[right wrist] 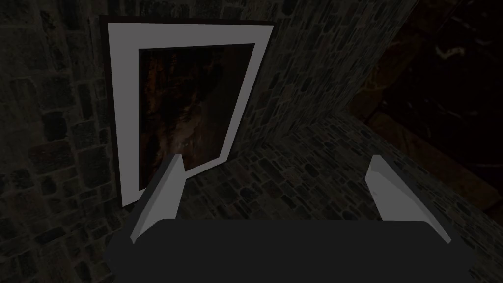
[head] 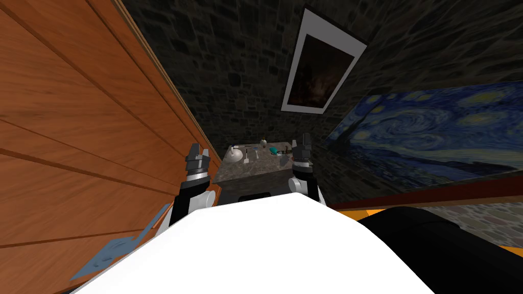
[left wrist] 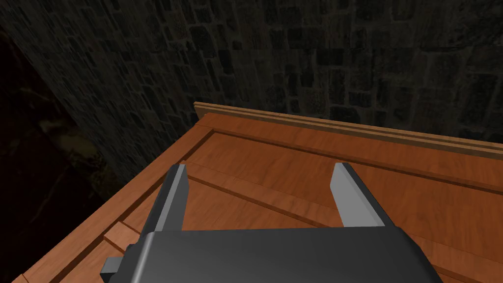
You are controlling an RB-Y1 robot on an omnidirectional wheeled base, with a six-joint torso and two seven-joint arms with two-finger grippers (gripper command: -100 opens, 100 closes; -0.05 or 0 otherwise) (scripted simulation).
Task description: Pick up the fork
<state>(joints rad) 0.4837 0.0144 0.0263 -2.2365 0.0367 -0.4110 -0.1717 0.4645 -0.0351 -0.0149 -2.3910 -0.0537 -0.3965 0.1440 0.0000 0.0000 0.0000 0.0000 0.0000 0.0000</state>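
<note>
Ahead, at the end of a narrow gap: a mottled grey counter (head: 240, 173), near edge toward the chest, far edge against a dark stone wall (head: 230, 76). On its top, a scatter of small things: a pale dome-shaped piece (head: 234, 155) toward the left side, a teal piece (head: 274, 150) toward the right, thin pale bits between. Fork somewhere in that scatter, too small to single out.

Hemmed on the left by brown wooden panelling (head: 76, 127) running up to the counter's left corner; on the right by a wall bearing a blue swirling painting (head: 434, 138).

Left end effector (head: 199, 149) raised just beside the panelling's edge, short of the counter, fingers (left wrist: 177, 196) spread wide with nothing between, wood close beyond them. Right end effector (head: 306, 138) raised at the counter's right edge, fingers (right wrist: 164, 196) likewise wide apart, holding nothing. Between the two arms, open room above the counter's near edge.
</note>
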